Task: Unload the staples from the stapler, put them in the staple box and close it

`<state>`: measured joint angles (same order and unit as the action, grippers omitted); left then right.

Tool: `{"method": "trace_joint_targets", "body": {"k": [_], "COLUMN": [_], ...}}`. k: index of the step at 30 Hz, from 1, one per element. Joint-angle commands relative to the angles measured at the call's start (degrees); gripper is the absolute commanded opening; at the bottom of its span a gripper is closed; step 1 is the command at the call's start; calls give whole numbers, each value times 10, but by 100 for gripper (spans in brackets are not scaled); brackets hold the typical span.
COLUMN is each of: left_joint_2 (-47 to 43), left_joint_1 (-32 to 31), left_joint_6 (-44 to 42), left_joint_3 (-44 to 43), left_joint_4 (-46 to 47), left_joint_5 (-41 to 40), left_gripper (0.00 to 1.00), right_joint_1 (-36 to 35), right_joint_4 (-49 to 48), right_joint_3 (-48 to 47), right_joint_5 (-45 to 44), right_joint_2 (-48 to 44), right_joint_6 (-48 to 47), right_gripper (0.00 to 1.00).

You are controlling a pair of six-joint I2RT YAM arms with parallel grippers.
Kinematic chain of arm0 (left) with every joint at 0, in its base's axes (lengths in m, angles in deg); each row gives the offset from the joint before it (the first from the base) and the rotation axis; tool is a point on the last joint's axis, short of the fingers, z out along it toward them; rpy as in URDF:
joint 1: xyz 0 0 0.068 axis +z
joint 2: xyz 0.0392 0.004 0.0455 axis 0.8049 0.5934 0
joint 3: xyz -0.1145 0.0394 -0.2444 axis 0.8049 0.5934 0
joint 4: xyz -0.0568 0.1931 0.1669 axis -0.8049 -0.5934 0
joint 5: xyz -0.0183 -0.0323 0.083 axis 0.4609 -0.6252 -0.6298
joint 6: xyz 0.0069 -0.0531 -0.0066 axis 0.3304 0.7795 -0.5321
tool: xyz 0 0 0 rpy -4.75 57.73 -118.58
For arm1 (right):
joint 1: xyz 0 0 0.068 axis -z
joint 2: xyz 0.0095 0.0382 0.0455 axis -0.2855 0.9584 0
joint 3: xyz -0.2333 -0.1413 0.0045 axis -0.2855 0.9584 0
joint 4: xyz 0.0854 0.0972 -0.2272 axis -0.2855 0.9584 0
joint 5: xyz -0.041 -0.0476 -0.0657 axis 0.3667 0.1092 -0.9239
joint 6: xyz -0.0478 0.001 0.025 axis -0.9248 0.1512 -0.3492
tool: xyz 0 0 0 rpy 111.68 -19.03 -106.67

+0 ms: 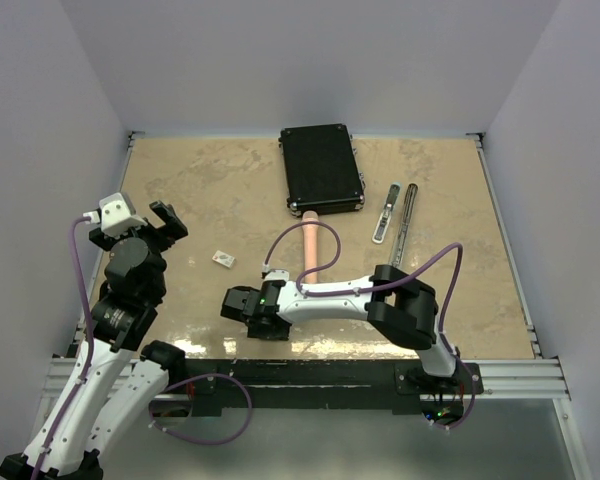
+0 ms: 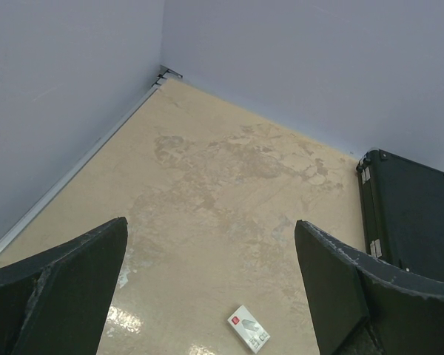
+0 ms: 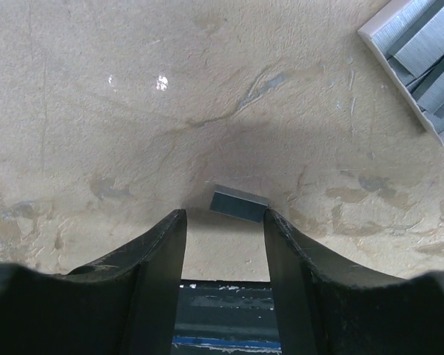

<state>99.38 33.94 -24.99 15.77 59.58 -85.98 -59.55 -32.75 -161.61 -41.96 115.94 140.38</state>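
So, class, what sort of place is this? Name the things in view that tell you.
Most likely a robotics lab test cell: a beige tabletop boxed in by plain walls, the left arm and right arm mounted at its near edge, and few props, such as a black case.

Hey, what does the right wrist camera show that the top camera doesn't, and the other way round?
Only the right wrist view: a tiny grey staple block on the table inside the open right gripper, and staple strips packed in a white tray. Only the top view: the black case, the pink handle, the metal stapler spread open, and the left gripper, open. Both: the beige table and the right gripper; the top view's small white card is not that tray.
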Motion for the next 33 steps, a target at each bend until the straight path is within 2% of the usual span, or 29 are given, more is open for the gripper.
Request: {"method": "trace_joint_targets", "body": {"k": [1, 13, 20, 25, 28, 33], "left_joint_2": [-1, 2, 4, 6, 6, 6], "left_joint_1": [-3, -3, -3, -4, -3, -4], "left_joint_6": [-3, -5, -5, -4, -4, -4], "left_joint_3": [3, 4, 4, 3, 4, 4], "left_joint_4": [24, 24, 24, 25, 24, 24], "left_joint_5": [-1, -2, -2, -2, -2, -1], "left_gripper": [100, 100, 100, 100, 100, 100], "right_joint_1": [3, 17, 18, 18, 18, 17], "right_joint_4": [-9, -38, -53, -64, -60, -16], "right_joint_3": [20, 32, 79, 71, 61, 54], "right_joint_5": [-50, -58, -77, -77, -78, -66], "right_joint_2": [7, 8, -15, -9, -7, -8], "right_joint_6": [15, -45, -80, -93, -91, -37], "right_gripper": [50, 50, 46, 44, 44, 47]}}
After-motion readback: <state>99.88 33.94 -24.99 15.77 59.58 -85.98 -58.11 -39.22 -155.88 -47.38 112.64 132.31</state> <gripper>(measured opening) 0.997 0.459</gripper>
